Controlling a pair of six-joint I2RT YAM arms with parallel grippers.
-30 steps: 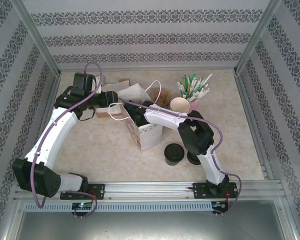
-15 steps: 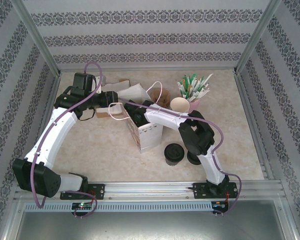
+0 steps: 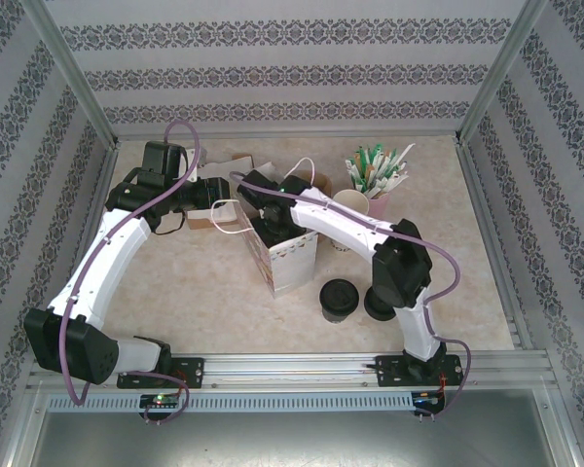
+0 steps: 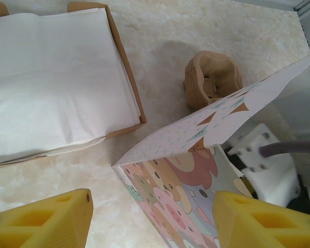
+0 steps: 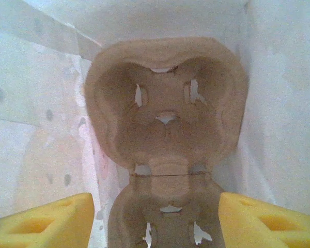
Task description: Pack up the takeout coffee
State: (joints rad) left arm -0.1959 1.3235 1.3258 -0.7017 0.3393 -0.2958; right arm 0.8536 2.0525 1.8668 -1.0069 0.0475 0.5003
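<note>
A stack of black lids stands on the table at the front right of the white paper bag [image 3: 290, 261]. My right gripper [image 3: 271, 199] hangs inside the bag's open mouth. In its wrist view the right gripper [image 5: 157, 206] is open and empty, looking down at a brown pulp cup carrier [image 5: 165, 103] on the bag's floor. My left gripper [image 3: 224, 192] is at the bag's back-left edge. Its wrist view shows the left gripper [image 4: 150, 206] open, its yellow fingers either side of the bag's patterned wall [image 4: 186, 170].
Another squat black stack of lids [image 3: 380, 304] sits right of the first, partly behind my right arm. Lidless cream cups [image 3: 350, 204] and a pink holder of stirrers [image 3: 378, 170] stand to the right of the bag, toward the back. A tray of napkins [image 4: 51, 77] lies at back left and a brown carrier stack [image 4: 212, 77] behind the bag.
My right arm has swung up and back, carrying its gripper farther toward the rear inside the bag. The left arm, bag and lids have not moved.
</note>
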